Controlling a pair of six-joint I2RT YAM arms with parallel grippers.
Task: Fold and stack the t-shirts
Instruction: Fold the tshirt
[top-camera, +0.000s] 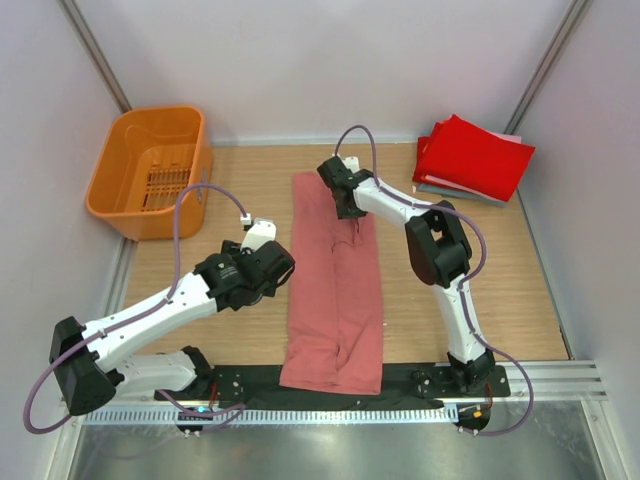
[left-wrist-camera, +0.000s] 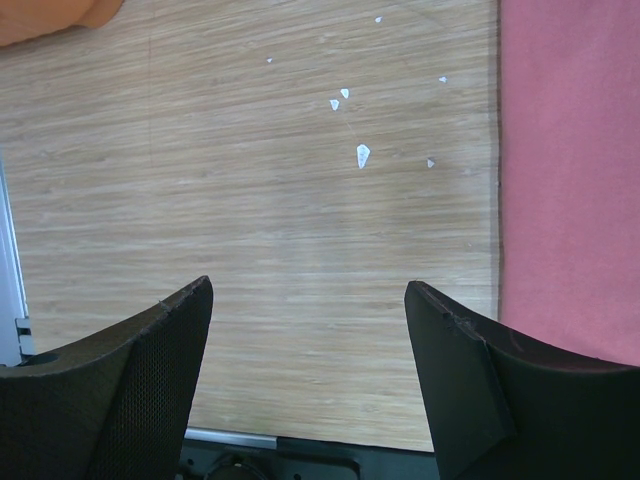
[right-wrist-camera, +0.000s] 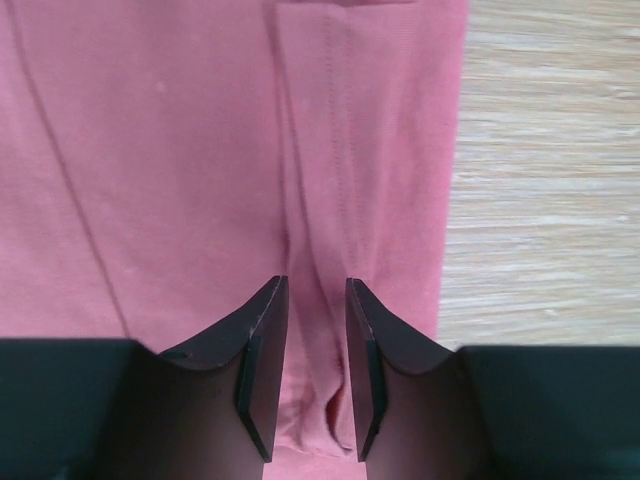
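The salmon-pink t-shirt (top-camera: 335, 290) lies as a long narrow strip down the middle of the table, its sides folded in. My right gripper (top-camera: 346, 206) hovers over its far end, jaws open a little. In the right wrist view a raised crease of the pink cloth (right-wrist-camera: 318, 200) runs between the fingers of the right gripper (right-wrist-camera: 315, 282) without being pinched. My left gripper (top-camera: 272, 262) is wide open and empty, left of the shirt. The left wrist view shows the left gripper (left-wrist-camera: 308, 285) over bare wood, the shirt's edge (left-wrist-camera: 570, 180) to its right. A folded red t-shirt (top-camera: 472, 155) tops a stack with grey cloth (top-camera: 452, 190) beneath.
An orange slotted basket (top-camera: 150, 170) stands at the far left; its corner (left-wrist-camera: 50, 15) shows in the left wrist view. The folded stack sits in the far right corner. Grey walls close in the table on three sides. The shirt's near end reaches the black base rail (top-camera: 250, 385).
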